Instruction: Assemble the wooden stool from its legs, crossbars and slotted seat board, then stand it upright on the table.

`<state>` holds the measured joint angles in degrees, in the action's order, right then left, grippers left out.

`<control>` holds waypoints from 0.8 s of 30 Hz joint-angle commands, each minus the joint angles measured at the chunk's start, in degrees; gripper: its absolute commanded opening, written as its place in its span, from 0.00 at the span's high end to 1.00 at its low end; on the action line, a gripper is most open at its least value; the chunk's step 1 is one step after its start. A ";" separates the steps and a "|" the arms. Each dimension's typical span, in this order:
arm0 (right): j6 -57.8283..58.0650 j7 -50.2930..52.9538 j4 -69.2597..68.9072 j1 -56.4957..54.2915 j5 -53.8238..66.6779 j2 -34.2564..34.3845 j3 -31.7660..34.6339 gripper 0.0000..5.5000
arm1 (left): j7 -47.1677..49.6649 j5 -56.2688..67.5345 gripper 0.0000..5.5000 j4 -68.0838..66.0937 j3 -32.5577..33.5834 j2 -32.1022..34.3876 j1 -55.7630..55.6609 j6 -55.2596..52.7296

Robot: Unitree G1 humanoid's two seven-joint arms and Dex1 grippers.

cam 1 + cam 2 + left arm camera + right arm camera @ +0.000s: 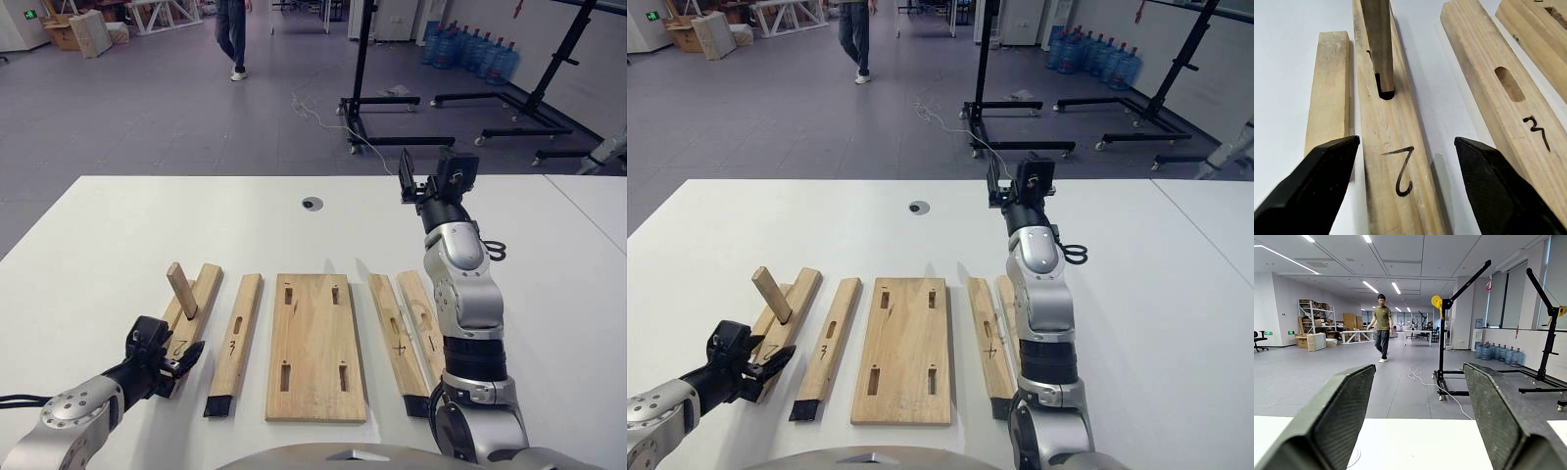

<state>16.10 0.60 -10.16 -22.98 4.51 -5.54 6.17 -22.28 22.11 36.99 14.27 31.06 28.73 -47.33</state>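
Note:
The slotted seat board lies flat mid-table. Left of it lie the leg marked 2 and the leg marked 3; right of it lie two more legs. A crossbar stands tilted in the slot of leg 2. A short bar lies against that leg's outer side. My left gripper is open low over the near end of leg 2, one finger on each side. My right gripper is open and empty, raised above the table's far right, pointing into the room.
A round hole sits in the white table near its far edge. A small black looped cable sticks out from the right arm. Black wheeled stands are on the floor beyond the table.

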 commanded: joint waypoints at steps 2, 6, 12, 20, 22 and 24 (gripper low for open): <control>0.97 -0.13 -0.90 0.17 0.03 -0.15 -0.12 0.40 | 0.32 -0.61 0.38 -0.88 -1.23 -0.09 0.03 -1.40; 1.03 -0.23 -0.69 -0.17 0.07 -0.40 0.07 0.40 | 0.63 -1.12 0.48 -1.84 -2.29 -0.10 0.18 -2.30; 1.08 -0.55 -0.94 -0.33 -0.09 -0.47 -0.45 0.40 | 1.14 -1.73 0.63 -2.16 -2.95 -0.20 0.49 -2.80; 0.57 -0.85 -0.12 -0.97 -0.22 -0.66 -0.38 0.40 | 2.90 4.02 0.63 -2.64 2.97 -4.43 -6.09 -6.04; -0.37 -1.42 1.29 -1.83 0.02 -1.28 0.20 0.40 | 2.70 6.79 0.63 -3.26 5.77 -3.65 -13.45 -6.95; -0.50 -4.35 2.43 -2.73 2.60 -1.60 0.55 0.40 | 2.33 8.71 0.63 -4.29 7.47 -2.33 -19.77 -7.78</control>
<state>15.86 -1.36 -8.82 -24.00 4.79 -6.40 6.40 -19.77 28.97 33.22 20.18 27.08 14.14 -54.22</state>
